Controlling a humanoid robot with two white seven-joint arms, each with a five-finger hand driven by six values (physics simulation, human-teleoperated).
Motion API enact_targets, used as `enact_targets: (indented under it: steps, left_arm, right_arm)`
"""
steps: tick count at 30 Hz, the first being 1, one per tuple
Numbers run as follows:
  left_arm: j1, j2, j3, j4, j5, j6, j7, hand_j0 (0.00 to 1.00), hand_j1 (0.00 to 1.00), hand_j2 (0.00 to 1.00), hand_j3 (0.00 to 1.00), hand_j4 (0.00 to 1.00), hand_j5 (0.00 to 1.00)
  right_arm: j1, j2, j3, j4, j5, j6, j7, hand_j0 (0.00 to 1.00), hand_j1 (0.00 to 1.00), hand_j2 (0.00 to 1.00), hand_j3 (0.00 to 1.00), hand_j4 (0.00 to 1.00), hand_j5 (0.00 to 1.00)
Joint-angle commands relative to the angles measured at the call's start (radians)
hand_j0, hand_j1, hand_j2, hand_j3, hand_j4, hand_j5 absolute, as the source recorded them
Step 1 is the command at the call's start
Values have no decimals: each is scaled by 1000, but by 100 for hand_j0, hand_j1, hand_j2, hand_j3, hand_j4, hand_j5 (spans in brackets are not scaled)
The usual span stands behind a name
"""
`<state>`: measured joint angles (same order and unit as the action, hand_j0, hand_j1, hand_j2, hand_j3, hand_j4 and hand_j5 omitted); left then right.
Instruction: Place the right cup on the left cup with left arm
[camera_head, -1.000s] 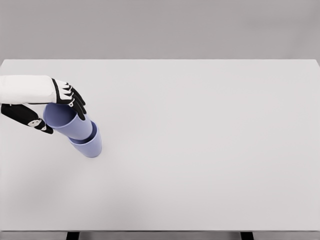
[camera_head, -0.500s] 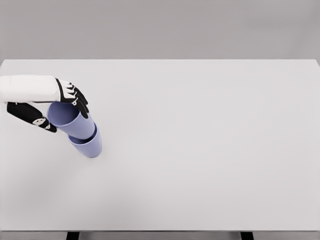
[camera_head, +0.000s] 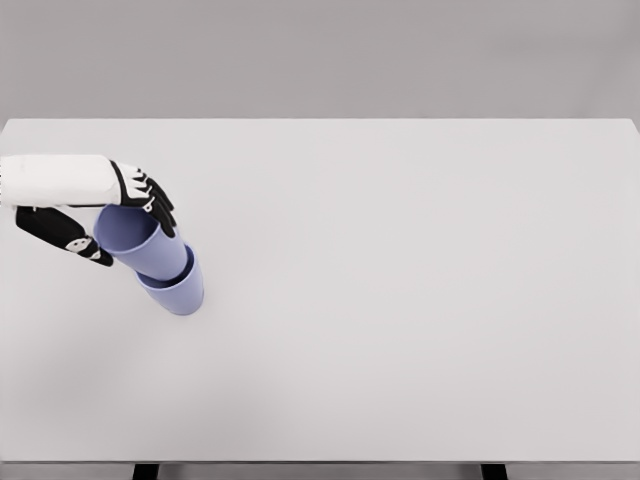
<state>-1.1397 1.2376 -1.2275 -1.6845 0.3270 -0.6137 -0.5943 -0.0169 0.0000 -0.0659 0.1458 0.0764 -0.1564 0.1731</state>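
In the head view, a wide pale grey table (camera_head: 400, 300) fills most of the picture, with a plain grey wall behind its far edge. Two cups sit at the left side of the table, about midway between near and far. Both are a soft lavender-blue, smooth and plain, with no handle or marking. The lower cup (camera_head: 178, 292) stands on the table, and the upper cup (camera_head: 140, 240) is nested into its mouth, tilted so its open rim leans up and to the left. The white left arm enters from the left edge. The left robot hand (camera_head: 100, 215), black with white patches, is wrapped around the upper cup's rim: its fingers (camera_head: 155, 203) curl over the far side and the thumb (camera_head: 65, 237) lies against the near-left side.
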Motion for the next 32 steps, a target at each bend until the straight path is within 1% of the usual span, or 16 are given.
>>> enact_targets:
  steps: [1,9,10,11,12,13,15,17,23,25,29,32]
  left_arm:
    - [0,-1,2,11,-3,3,2,69,69,69,69,69,69]
    - [6,-9,3,9,-6,3,2,69,69,69,69,69,69]
    - [6,-9,3,9,-6,3,2,71,71,71,71,71,71]
    - [11,-9,5,9,-6,3,2,73,73,73,73,73,73]
    - [11,-9,5,9,-11,3,2,78,78,78,78,78,78]
    - [12,-9,10,9,-16,3,2,79,79,79,79,79,79]
    - [12,-7,13,9,-17,3,5,89,89,89,89,89,89]
    - [12,-7,14,9,-19,3,5,94,94,94,94,94,94]
    - [12,-6,14,11,-19,3,5,96,96,96,96,96,96]
    - [11,2,19,8,-11,3,5,100,100,100,100,100,100]
    - [9,13,57,-3,12,3,1,100,100,100,100,100,100]
    - [9,11,65,-6,37,3,5,100,100,100,100,100,100]
  right_arm:
    - [0,0,0,0,0,0,0,100,100,100,100,100,100]
    - [0,0,0,0,0,0,0,100,100,100,100,100,100]
    - [0,0,0,0,0,0,0,100,100,100,100,100,100]
    - [0,0,0,0,0,0,0,100,100,100,100,100,100]
    - [0,0,0,0,0,0,0,100,100,100,100,100,100]
    - [0,0,0,0,0,0,0,100,100,100,100,100,100]
    - [0,0,0,0,0,0,0,100,100,100,100,100,100]
    - [0,0,0,0,0,0,0,100,100,100,100,100,100]
    - [0,0,0,0,0,0,0,100,100,100,100,100,100]
    - [0,0,0,0,0,0,0,100,100,100,100,100,100]
    - [0,0,0,0,0,0,0,100,100,100,100,100,100]
    - [0,0,0,0,0,0,0,100,100,100,100,100,100]
